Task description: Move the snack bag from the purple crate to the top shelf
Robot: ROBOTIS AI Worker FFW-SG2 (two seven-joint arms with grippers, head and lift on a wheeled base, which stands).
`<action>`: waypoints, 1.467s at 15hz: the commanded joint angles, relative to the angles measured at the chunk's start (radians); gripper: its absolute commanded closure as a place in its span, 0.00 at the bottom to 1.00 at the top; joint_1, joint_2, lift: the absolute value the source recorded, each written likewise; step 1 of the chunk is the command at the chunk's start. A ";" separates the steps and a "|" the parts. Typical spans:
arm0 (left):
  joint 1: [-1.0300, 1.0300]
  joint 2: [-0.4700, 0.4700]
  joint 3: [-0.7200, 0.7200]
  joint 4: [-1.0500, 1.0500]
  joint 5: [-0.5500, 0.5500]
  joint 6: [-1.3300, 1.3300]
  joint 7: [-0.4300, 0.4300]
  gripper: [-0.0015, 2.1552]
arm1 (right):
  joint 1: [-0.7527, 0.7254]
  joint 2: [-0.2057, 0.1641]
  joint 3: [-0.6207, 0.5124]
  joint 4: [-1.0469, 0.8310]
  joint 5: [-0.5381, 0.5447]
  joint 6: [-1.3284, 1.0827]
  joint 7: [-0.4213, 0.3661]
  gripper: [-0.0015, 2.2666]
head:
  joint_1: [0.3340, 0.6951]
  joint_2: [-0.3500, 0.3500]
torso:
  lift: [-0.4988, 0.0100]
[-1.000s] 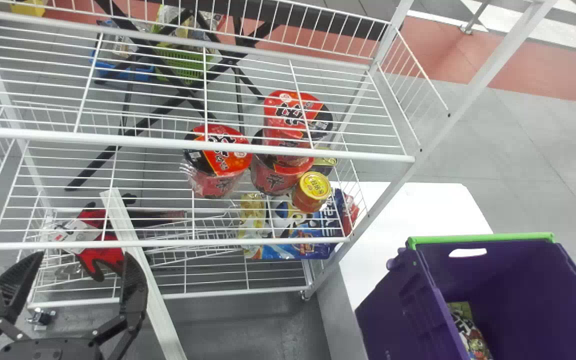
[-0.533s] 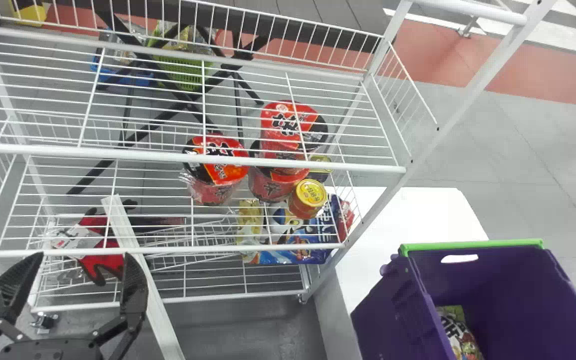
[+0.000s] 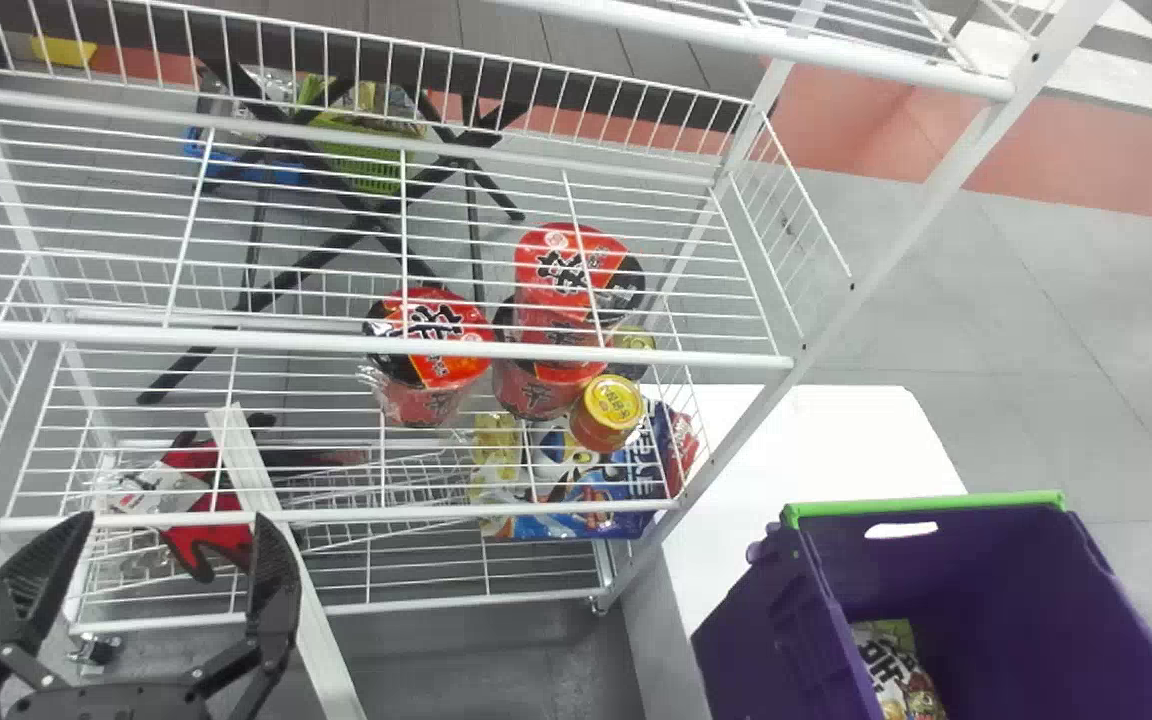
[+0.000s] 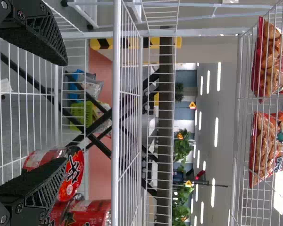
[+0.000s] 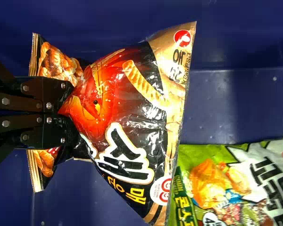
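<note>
Grasp looking done: my right claw (image 5: 68,112), nearly closed, is pinching glossy black-orange snack bag (image 5: 125,117) within edges of purple plastic crate (image 3: 766,640). Lifting, placing on white wire top shelf (image 3: 786,45) remaining. Left claw (image 3: 174,517) gaping empty.

blk/red snack bag (image 5: 141,117), pinched & creased, in purple crate (image 3: 936,570)

The right gripper (image 5: 70,112) has one snack bag (image 5: 132,103) in it and one beside it, with three red tubs (image 3: 566,262) beyond the left gripper (image 3: 174,518).
</note>
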State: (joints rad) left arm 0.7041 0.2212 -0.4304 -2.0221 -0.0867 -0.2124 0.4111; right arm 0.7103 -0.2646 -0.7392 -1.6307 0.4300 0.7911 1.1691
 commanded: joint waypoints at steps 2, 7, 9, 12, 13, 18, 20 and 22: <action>0.000 -0.003 0.001 0.002 -0.001 0.000 0.002 0.04 | 0.000 0.002 0.000 0.002 0.000 -0.019 -0.002 0.83 | 1.00 0.00 | 0.22; 0.000 -0.008 -0.001 0.008 -0.004 -0.003 0.002 0.04 | 0.002 0.002 -0.011 -0.003 0.000 -0.028 -0.002 0.83 | 1.00 0.00 | 0.26; 0.000 -0.011 0.002 0.011 -0.004 0.000 0.003 0.04 | 0.002 0.002 -0.022 -0.015 0.000 -0.022 0.003 0.83 | 1.00 0.00 | 0.28; -0.003 -0.013 0.002 0.016 -0.004 -0.003 0.002 0.04 | 0.011 0.004 -0.046 -0.038 0.000 -0.013 0.011 0.83 | 1.00 0.00 | 0.30; -0.003 -0.013 0.002 0.016 -0.004 -0.003 -0.002 0.04 | 0.012 0.007 -0.055 -0.044 0.000 -0.009 0.014 0.83 | 1.00 0.00 | 0.31; -0.005 -0.013 -0.004 0.013 -0.004 -0.003 -0.006 0.04 | 0.028 0.022 -0.092 -0.098 0.000 0.006 0.030 0.83 | 1.00 0.00 | 0.35; -0.005 -0.013 -0.004 0.013 -0.004 -0.003 -0.008 0.04 | 0.029 0.024 -0.100 -0.109 0.000 0.015 0.040 0.83 | 1.00 0.00 | 0.36; -0.005 -0.011 -0.004 0.008 -0.004 0.000 -0.008 0.04 | 0.028 0.024 -0.103 -0.110 -0.004 0.015 0.040 0.83 | 1.00 0.00 | 0.38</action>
State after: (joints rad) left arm 0.6994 0.2088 -0.4343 -2.0113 -0.0905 -0.2148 0.4034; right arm 0.7387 -0.2416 -0.8402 -1.7395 0.4283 0.8054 1.2091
